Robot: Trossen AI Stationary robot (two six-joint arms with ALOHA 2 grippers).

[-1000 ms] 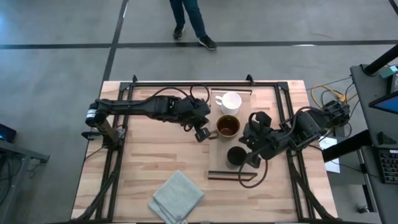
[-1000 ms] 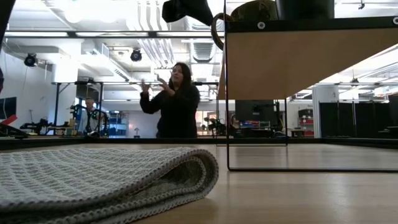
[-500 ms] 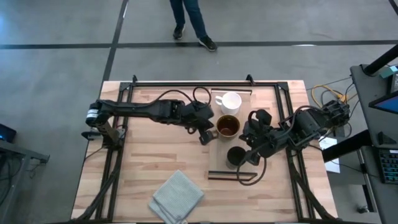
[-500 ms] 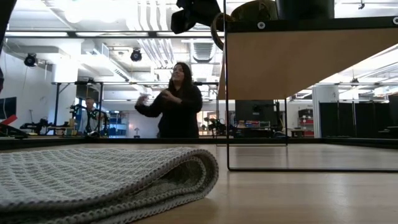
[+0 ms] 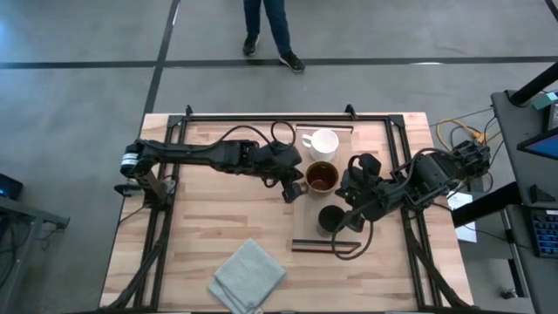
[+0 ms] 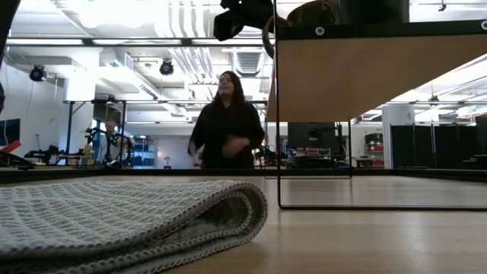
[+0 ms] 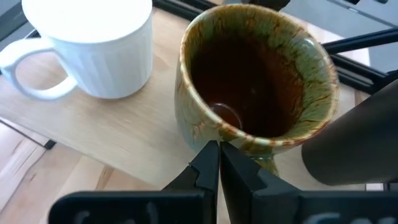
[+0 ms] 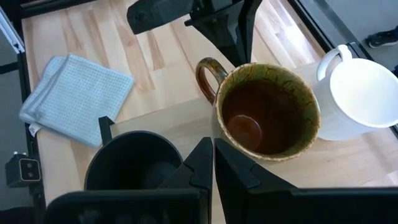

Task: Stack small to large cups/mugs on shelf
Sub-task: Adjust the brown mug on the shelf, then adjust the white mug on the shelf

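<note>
The light-wood shelf (image 5: 307, 228) carries a white mug (image 5: 323, 142) at its far end, a glossy brown mug (image 5: 320, 177) in the middle and a dark cup (image 5: 330, 218) at its near end, each standing on its base. My left gripper (image 5: 292, 188) is shut at the brown mug's left side, its tips (image 7: 217, 149) at the mug's outer wall (image 7: 193, 118) beside the handle (image 8: 205, 77). My right gripper (image 5: 348, 209) is shut just right of the shelf, its tips (image 8: 210, 149) between the dark cup (image 8: 134, 158) and the brown mug (image 8: 267, 112). My left gripper's shut fingertips (image 7: 211, 155) stand level against the brown mug's wall just under the rim (image 7: 208, 138), coming from the table's left. I cannot tell whether they touch it. My right gripper: I cannot tell whether its tips touch either cup.
A folded grey cloth (image 5: 248, 277) lies at the table's near edge, left of the shelf. The shelf stands raised on a thin black wire frame (image 6: 276, 114). Black rails (image 5: 170, 201) run along the table's sides. A person (image 6: 227, 122) stands beyond the far edge.
My left gripper has gone toward the table's right edge, up to the brown mug's handle side. The brown mug has shifted slightly right; the other cups and my right gripper have kept still. The person behind the table has lowered both hands.
</note>
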